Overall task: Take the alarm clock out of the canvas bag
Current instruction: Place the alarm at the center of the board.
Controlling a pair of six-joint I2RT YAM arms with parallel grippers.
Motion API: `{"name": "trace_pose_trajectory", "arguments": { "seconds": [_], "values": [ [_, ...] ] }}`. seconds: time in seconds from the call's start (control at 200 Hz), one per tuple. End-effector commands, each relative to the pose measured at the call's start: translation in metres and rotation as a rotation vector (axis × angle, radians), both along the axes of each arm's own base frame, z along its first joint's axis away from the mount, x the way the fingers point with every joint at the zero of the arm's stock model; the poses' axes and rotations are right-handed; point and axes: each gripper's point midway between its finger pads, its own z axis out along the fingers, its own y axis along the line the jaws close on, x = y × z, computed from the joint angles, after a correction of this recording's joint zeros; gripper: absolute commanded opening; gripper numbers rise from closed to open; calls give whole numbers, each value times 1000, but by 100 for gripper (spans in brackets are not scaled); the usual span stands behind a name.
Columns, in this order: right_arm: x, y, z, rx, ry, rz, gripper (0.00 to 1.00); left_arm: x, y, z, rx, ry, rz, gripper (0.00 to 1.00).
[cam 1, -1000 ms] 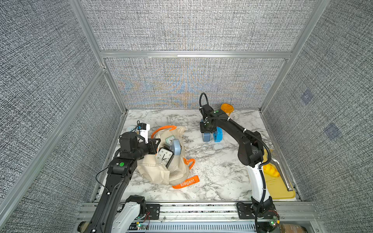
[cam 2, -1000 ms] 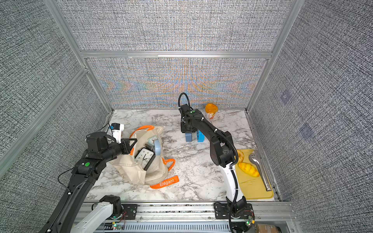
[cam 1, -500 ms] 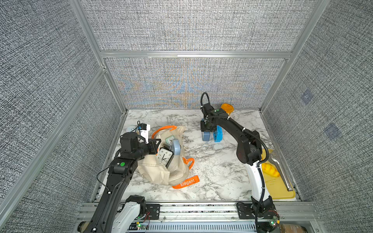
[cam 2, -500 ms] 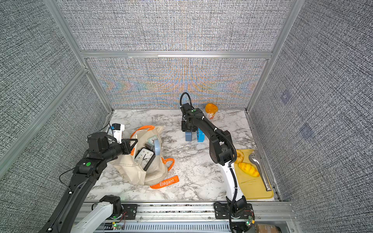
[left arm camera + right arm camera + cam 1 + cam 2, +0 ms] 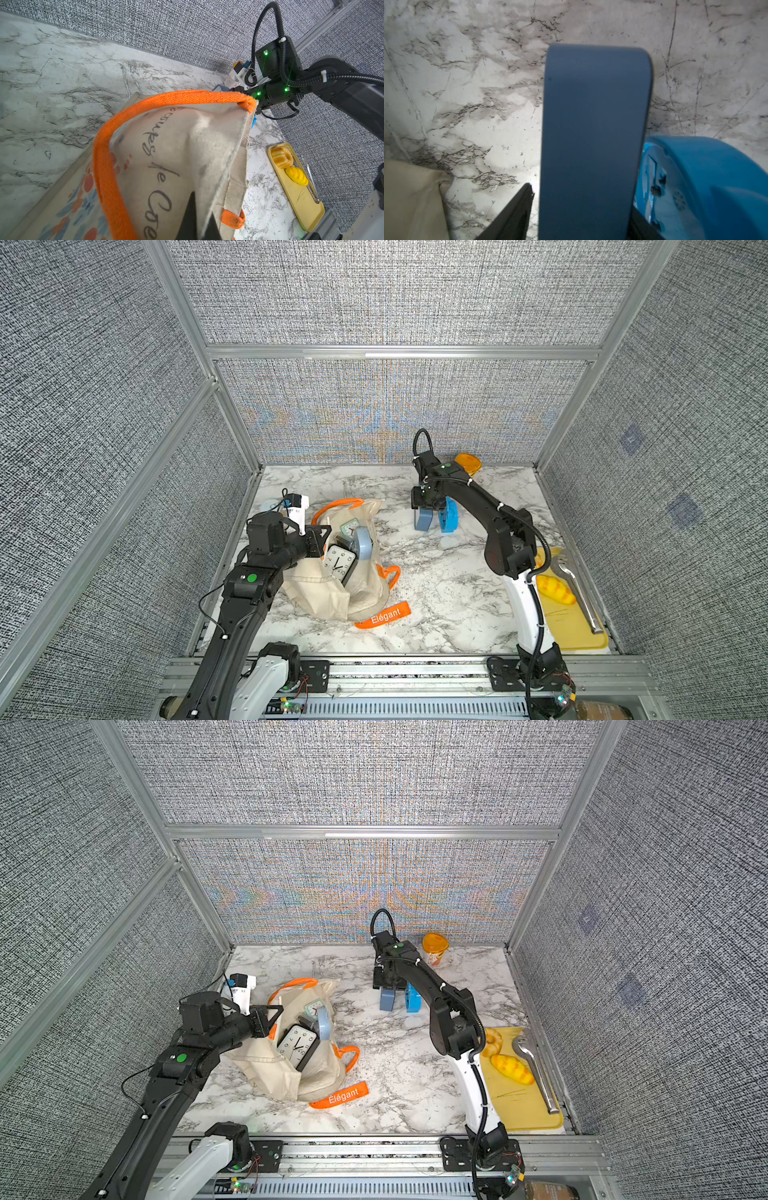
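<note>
Left gripper: clamped on the rim of the canvas bag near its orange handle, holding the mouth up.
Bag contents: three clocks show in the mouth: a mint clock, a pale blue clock and a black-rimmed clock.
Right gripper: jaws apart, straddling the grey-blue alarm clock; a gap shows beside one finger.
Alarm clock: out of the bag, upright on the table, just beside a bright blue clock.
Handling: probably light, hard, smooth plastic that tips easily; grip across the flat sides, not the face.
Surface: marble-pattern, flat, likely slick.
Room: grey fabric walls; yellow board at far right.
</note>
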Motion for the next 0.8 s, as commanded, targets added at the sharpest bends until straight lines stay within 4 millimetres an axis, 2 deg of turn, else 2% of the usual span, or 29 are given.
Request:
{"name": "trace_pose_trajectory", "arguments": {
  "seconds": [0.0, 0.23, 0.335, 0.425, 0.495, 0.51, 0.595, 0.685, 0.79],
  "values": [
    [1, 0, 17, 7, -25, -5, 66, -1, -3, 12, -4, -39, -27, 2],
    [1, -7, 63, -18, -118, -30, 77, -7, 1, 21, 18, -58, -15, 1],
    [-5, -7, 102, -17, -204, -33, 77, -10, 1, 23, 9, -69, -16, 0],
    [-21, 10, 148, 41, -315, 26, 77, -12, -2, 18, 4, -44, -36, 0],
    [-48, 35, 184, 102, -404, 116, 76, -12, -2, 12, 5, -26, -37, 0],
    [-54, 43, 184, 112, -407, 143, 76, -12, -2, 11, 6, -21, -34, 0],
    [-104, 69, 216, 155, -482, 256, 76, -11, -2, 7, 5, -6, -30, 0],
    [-162, 97, 230, 220, -520, 395, 75, -10, -3, 3, 1, 11, -30, 0],
    [-220, 121, 227, 298, -507, 503, 73, -10, -4, 4, -18, 14, -33, 1]
  ]
}}
